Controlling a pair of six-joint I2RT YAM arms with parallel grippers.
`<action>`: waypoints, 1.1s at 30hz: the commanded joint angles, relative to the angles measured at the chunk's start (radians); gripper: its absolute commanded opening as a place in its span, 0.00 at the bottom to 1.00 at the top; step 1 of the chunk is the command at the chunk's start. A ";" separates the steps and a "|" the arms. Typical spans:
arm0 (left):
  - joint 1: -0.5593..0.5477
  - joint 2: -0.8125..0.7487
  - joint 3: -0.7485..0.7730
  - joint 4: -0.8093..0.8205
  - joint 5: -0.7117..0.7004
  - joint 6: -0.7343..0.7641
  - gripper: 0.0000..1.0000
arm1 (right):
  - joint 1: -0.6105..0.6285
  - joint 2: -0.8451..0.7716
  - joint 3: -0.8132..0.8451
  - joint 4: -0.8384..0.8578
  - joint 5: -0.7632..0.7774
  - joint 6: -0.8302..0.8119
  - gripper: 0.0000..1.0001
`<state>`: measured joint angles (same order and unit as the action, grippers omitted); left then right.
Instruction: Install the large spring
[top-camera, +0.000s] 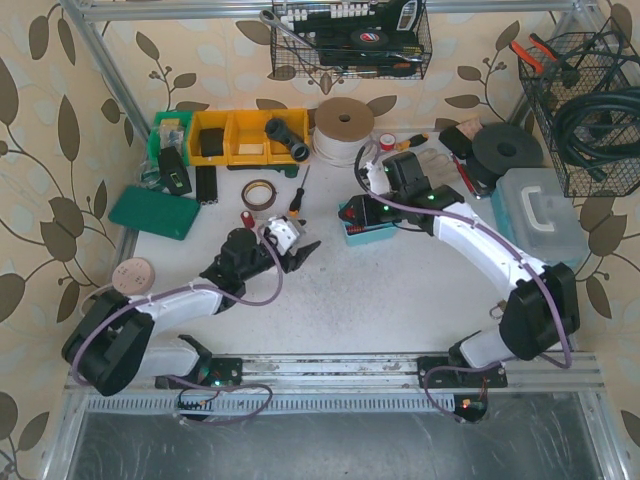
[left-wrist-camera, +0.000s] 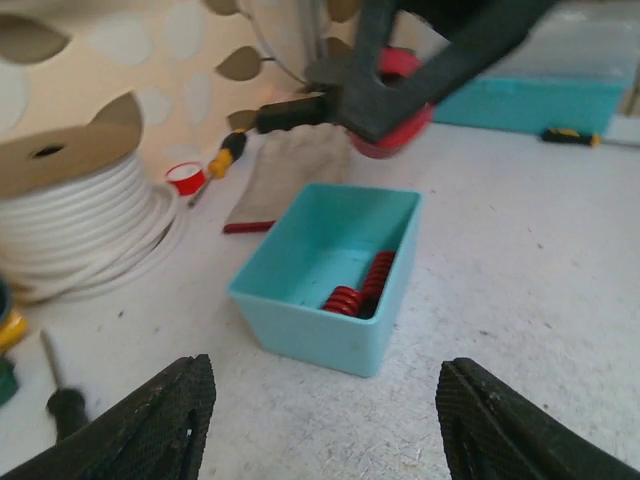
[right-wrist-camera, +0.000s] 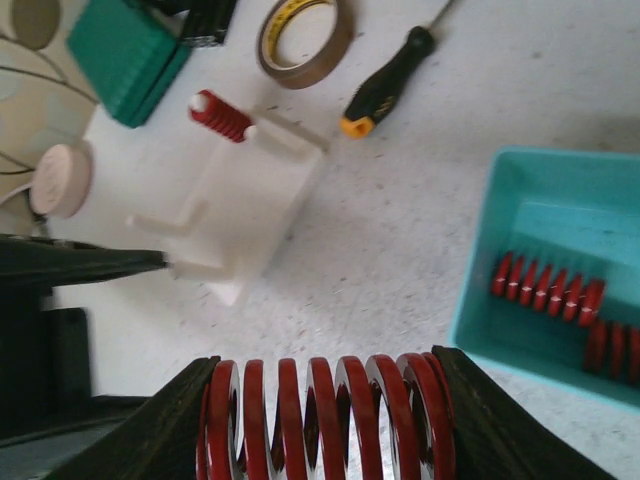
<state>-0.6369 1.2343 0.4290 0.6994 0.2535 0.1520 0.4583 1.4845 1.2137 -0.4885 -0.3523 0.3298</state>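
Spring, large red, clamped betw R gripper fingers, L gripper spread wide

You have a speckled white surface carrying: teal bin, brown tape roll, black-handled screwdriver, green case at left, white cord spool at rear.

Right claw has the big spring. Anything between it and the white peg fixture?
Nothing visible. Bare table lies between the large red coil spring in the right claw and the white plastic peg fixture. The black-handled screwdriver lies off to the side; left claw sits at the fixture's edge.
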 joint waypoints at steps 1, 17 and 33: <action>-0.032 0.054 0.033 0.155 0.089 0.267 0.65 | 0.003 -0.065 -0.038 0.009 -0.146 0.016 0.09; -0.047 0.252 0.181 0.227 0.236 0.233 0.56 | 0.019 -0.058 -0.072 0.054 -0.197 0.007 0.07; -0.050 0.268 0.164 0.344 0.295 0.131 0.55 | 0.048 -0.023 -0.085 0.102 -0.197 0.031 0.05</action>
<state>-0.6762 1.5066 0.5831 0.9653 0.5076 0.3088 0.4957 1.4528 1.1389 -0.4252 -0.5251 0.3511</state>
